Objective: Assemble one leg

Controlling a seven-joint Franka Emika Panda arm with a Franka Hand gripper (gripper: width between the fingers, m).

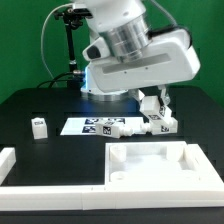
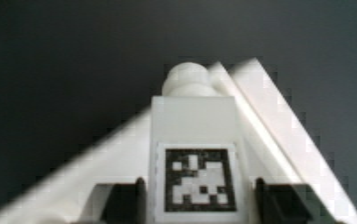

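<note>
Two dark fingers [image 2: 122, 205] of the robot's gripper [image 1: 156, 108] are pinching a small stubby white plastic leg [image 2: 194, 140] bearing a black-and-white square tag, the post lying squarely between them with its rounded tip pointing away from the wrist. It is being held low beside the flat white marker board [image 1: 98, 127], just beyond the large white tray-like panel [image 1: 155, 168], while a second leg [image 1: 38, 125] is lying well apart toward the exterior view's left.

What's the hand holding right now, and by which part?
A leg. The hand pinches it across the tagged end, and its rounded tip sticks out free.
</note>
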